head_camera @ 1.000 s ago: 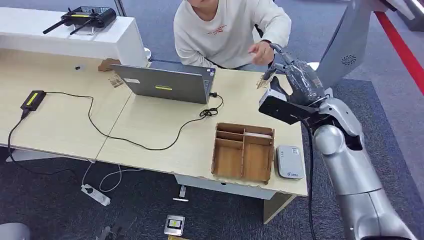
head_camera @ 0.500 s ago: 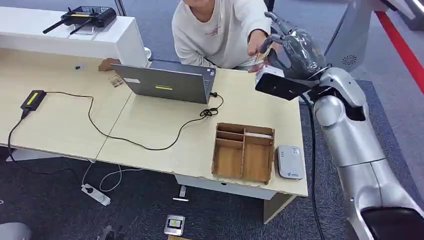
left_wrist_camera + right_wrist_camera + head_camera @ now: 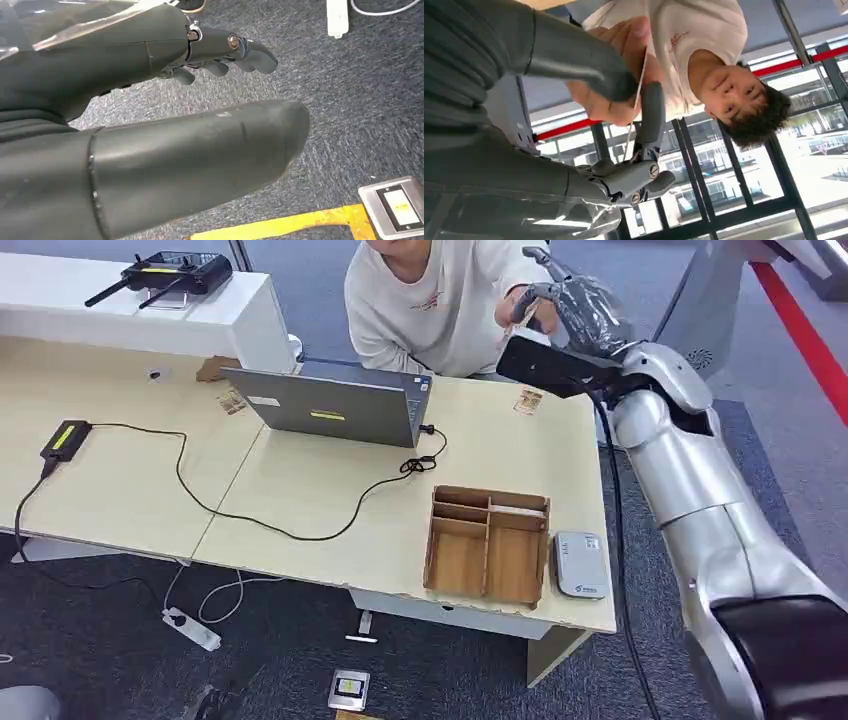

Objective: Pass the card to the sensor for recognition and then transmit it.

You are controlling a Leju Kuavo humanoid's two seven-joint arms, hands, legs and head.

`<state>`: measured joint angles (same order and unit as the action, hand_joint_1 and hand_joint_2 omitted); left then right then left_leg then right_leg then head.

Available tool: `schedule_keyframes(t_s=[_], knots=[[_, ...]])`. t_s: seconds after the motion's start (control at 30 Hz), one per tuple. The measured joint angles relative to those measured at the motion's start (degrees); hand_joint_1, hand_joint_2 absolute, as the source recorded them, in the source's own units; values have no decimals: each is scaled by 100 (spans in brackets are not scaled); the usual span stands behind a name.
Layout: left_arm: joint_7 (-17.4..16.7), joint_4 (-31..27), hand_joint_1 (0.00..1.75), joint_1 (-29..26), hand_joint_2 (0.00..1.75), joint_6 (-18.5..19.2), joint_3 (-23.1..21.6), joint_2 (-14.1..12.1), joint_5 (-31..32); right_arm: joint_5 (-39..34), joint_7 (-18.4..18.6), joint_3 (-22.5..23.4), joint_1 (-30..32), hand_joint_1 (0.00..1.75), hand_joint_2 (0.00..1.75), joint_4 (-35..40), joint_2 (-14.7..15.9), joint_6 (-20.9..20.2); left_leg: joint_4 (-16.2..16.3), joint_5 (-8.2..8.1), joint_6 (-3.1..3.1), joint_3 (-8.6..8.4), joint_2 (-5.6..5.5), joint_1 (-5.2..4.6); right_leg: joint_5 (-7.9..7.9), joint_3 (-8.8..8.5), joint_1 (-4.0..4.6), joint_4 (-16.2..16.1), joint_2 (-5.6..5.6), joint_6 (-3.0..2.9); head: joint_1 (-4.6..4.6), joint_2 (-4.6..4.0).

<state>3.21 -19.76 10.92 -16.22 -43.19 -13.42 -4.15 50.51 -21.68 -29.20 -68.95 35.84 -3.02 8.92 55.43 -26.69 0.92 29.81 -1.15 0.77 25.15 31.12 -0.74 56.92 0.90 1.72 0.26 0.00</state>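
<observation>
One card (image 3: 638, 95) between right hand (image 3: 624, 125) and person's hand (image 3: 616, 75)

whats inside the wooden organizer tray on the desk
The wooden organizer tray shows bare wooden compartments in the head view, with nothing visible lying in the large front sections. The narrow slots along its far side are partly hidden by the dividers, so their contents cannot be told.
</observation>
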Motion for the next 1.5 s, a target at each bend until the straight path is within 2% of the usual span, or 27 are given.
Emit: schedule_keyframes(t_s=[0.13,0.33,0.5,0.63,0.77,0.87,0.93,1.07,1.17,1.3,1.5], knots=[[7,-59,0,-55,0,0,2,-44,-63,48,0,-11,26,0,175,-203,-103,232,0,0,0,-1,0,1,0,1,0,0,0,0,-2,0],[17,-138,0,-126,0,-9,2,-96,-105,46,-2,-28,54,0,175,-397,-192,360,0,0,0,-1,0,1,0,2,0,0,0,0,-2,0],[26,-245,0,-278,0,-147,2,-138,-286,-261,-48,-28,66,0,175,-496,-199,800,1,0,0,-2,3,0,0,4,0,0,0,0,2,0],[52,-304,0,-368,0,-212,0,-155,-461,-1020,-219,94,62,0,175,-463,-155,1062,2,0,0,-1,3,-1,0,4,-1,-1,0,0,0,0],[59,-317,0,-384,0,-247,7,-142,-775,-2549,-228,397,88,0,175,-286,-118,787,2,0,0,-3,2,-1,0,4,-1,-1,1,0,-2,0],[63,-302,0,-384,0,-295,20,-77,-1003,-3710,80,697,213,0,175,48,-79,494,2,0,0,-3,2,-1,0,3,-1,-2,0,0,0,0],[81,-258,0,-379,0,-328,33,-13,-1121,-4382,420,855,352,0,175,359,-17,404,3,0,0,-5,1,-1,0,3,-1,-2,0,0,-2,0],[107,-146,0,-371,0,-396,83,111,-1340,-6205,1472,1132,815,0,175,1140,197,341,3,-1,0,-9,0,-1,0,-2,-1,-4,0,0,-2,0],[85,-44,0,-370,0,-409,125,179,-1445,-7343,2068,1314,1348,0,175,1820,370,415,3,-3,-2,-7,0,-2,0,-1,-1,-5,0,0,0,0],[-17,70,0,-351,0,-465,166,258,-1595,-8128,2354,1497,1953,0,175,2701,501,638,3,-5,-2,-8,2,-3,0,2,-3,-5,5,0,-4,0],[-164,179,0,-335,0,-601,288,444,-1814,-8542,2463,1550,2618,0,175,3807,520,835,1,-5,-1,-8,2,1,1,2,-3,-5,5,-1,-2,0]])
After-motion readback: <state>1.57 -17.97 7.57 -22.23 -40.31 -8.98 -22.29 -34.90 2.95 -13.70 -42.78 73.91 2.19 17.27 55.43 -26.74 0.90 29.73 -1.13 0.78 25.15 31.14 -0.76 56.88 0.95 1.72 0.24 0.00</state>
